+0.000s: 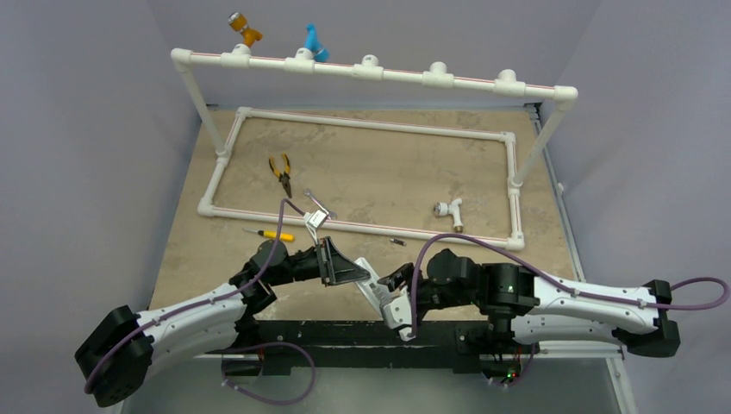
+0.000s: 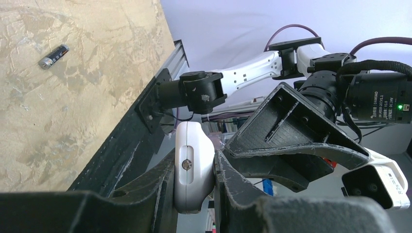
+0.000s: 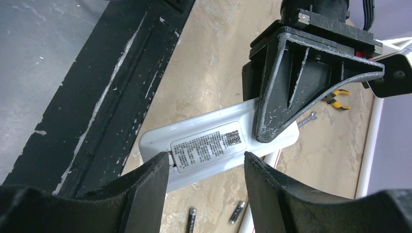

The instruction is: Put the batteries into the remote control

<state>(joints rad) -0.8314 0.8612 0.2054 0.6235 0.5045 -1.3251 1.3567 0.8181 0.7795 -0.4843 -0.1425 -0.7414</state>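
Note:
The remote control [image 3: 209, 145] is white and slim, its labelled back facing the right wrist camera. My left gripper [image 2: 194, 162] is shut on it and holds it above the table's near edge; in the left wrist view the remote [image 2: 193, 167] shows end-on between the pads. In the top view the left gripper [image 1: 355, 274] and the remote [image 1: 369, 278] meet my right gripper [image 1: 390, 281]. The right gripper [image 3: 206, 162] is open, its fingertips [image 3: 158, 170] spread over the remote's label end. Two batteries [image 3: 191, 219] [image 3: 237, 212] lie on the table below; one shows in the top view [image 1: 397, 242] and one in the left wrist view [image 2: 53, 56].
A small white cover piece [image 1: 313, 221], a silver wrench [image 1: 320, 205] and a yellow-handled screwdriver [image 1: 276, 235] lie by the near rail of the white pipe frame [image 1: 379, 228]. Yellow pliers [image 1: 280, 171] and a pipe fitting [image 1: 448, 210] lie inside the frame. The black base rail [image 1: 362, 332] runs under the arms.

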